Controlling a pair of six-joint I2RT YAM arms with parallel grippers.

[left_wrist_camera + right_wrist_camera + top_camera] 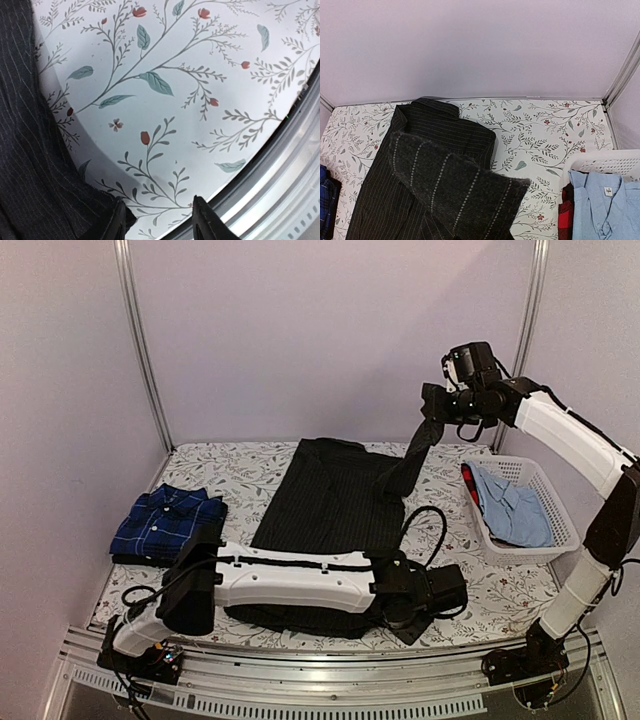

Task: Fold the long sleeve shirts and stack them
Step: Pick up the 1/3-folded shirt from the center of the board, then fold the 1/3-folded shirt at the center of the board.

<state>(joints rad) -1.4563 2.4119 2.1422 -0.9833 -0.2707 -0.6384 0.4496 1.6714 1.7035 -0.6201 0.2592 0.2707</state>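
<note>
Okay, your right claw (433,412) is raised high over the far right of the tabletop (240,465), clenched on the black pinstriped shirt (320,505) by its sleeve (405,460). The sleeve hangs taut down and left to the body of the shirt. The rest of that shirt lies spread flat mid-tabletop, collar at the far end. Your left arm lies low across the near side, over the shirt's near hem. The left claw (159,205) sits by the shirt's near right corner, released, with bare floral tabletop showing between its fingers. The black cloth edge runs up to one finger (117,222) but isn't pinched. The navy checked shirt (165,523) sits folded on the left of the tabletop, just beside the black one and not touching it. A white basket (545,540) on the right holds a light blue shirt (515,510), with something red (468,478) at the basket's far left corner.
</note>
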